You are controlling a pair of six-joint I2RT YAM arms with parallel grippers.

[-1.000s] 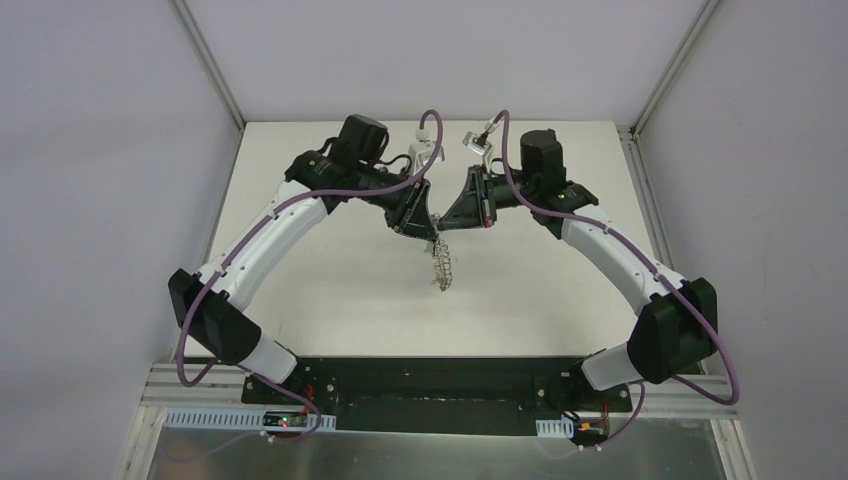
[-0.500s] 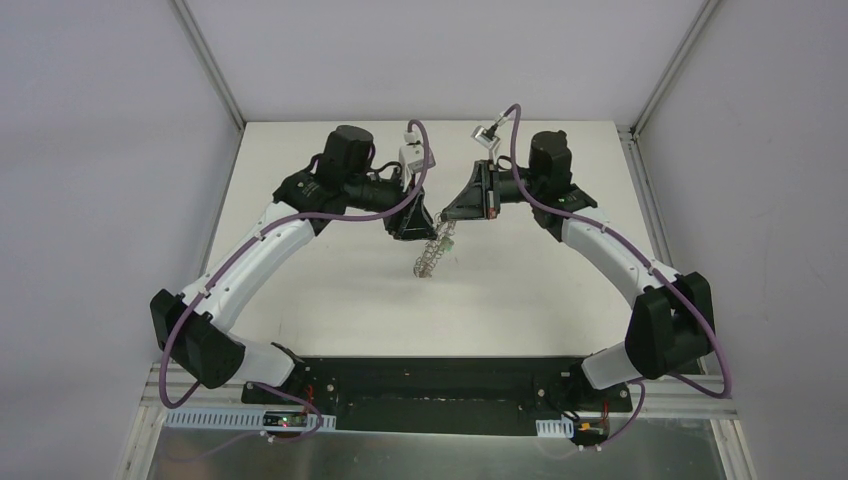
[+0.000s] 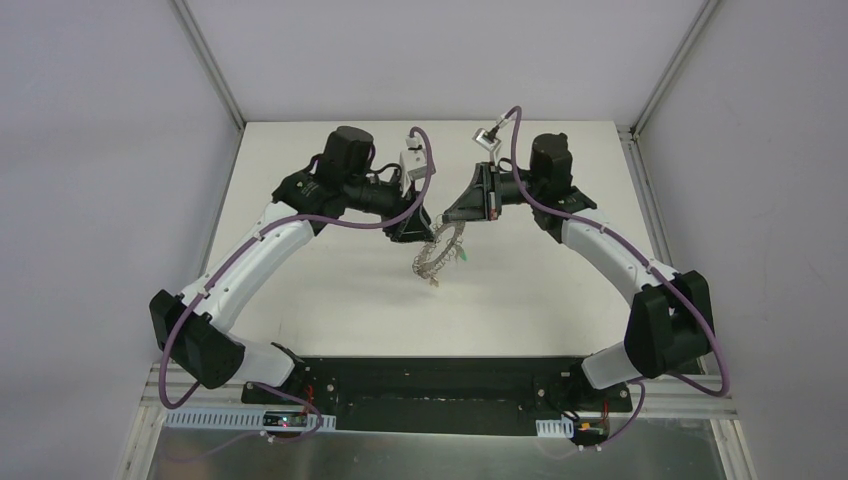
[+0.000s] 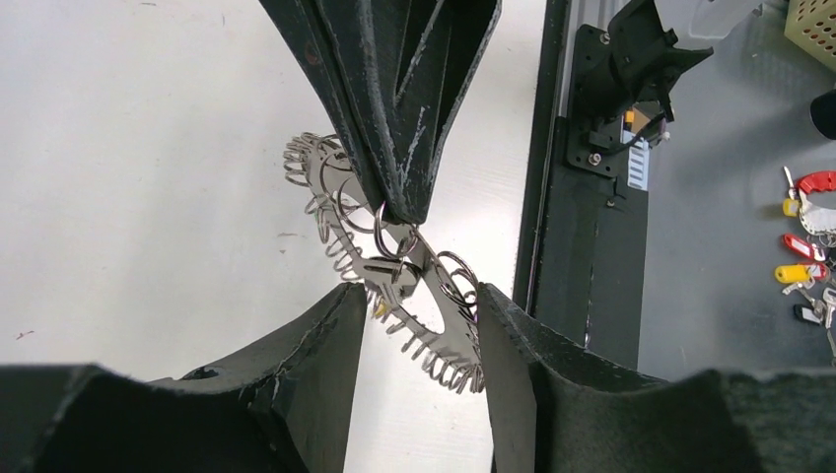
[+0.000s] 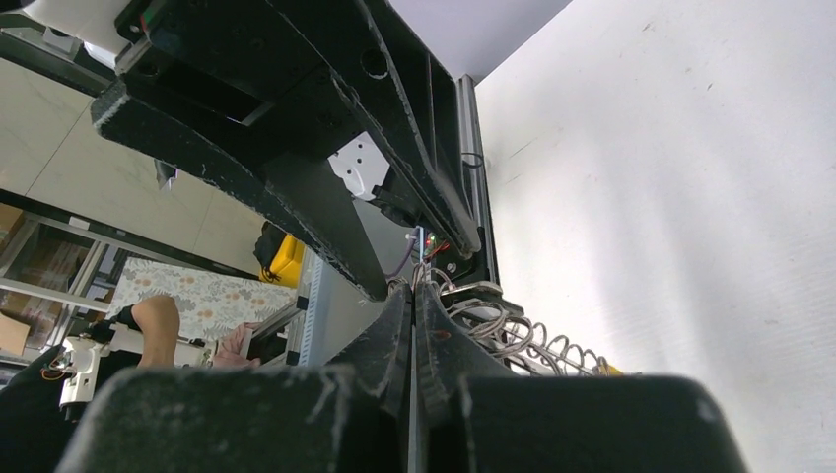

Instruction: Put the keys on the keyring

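Note:
The keyring [image 3: 437,252], a grey metal loop fringed with small wire rings, hangs above the table between both grippers. My right gripper [image 3: 444,221] is shut on its upper edge. In the left wrist view its closed tips [image 4: 399,209] pinch the keyring [image 4: 434,315]. My left gripper [image 4: 419,307] is open, its fingers either side of the ring's lower part, which lies against the right-hand finger [image 4: 498,335]. A green key head [image 3: 464,256] shows at the ring's right side. A yellow key head [image 4: 380,308] hangs among the rings. In the right wrist view the keyring [image 5: 522,340] sits beside the closed right gripper [image 5: 412,288].
The white table [image 3: 330,280] is bounded by an aluminium frame and grey walls. The black base rail [image 3: 430,385] runs along the near edge. Beyond that edge, several coloured key tags [image 4: 803,246] lie on a grey surface.
My left gripper has opened and let go of the keyring. The ring, which hung as a narrow strand, now spreads into an open loop under the right gripper. Left arm turned its gripper slightly.

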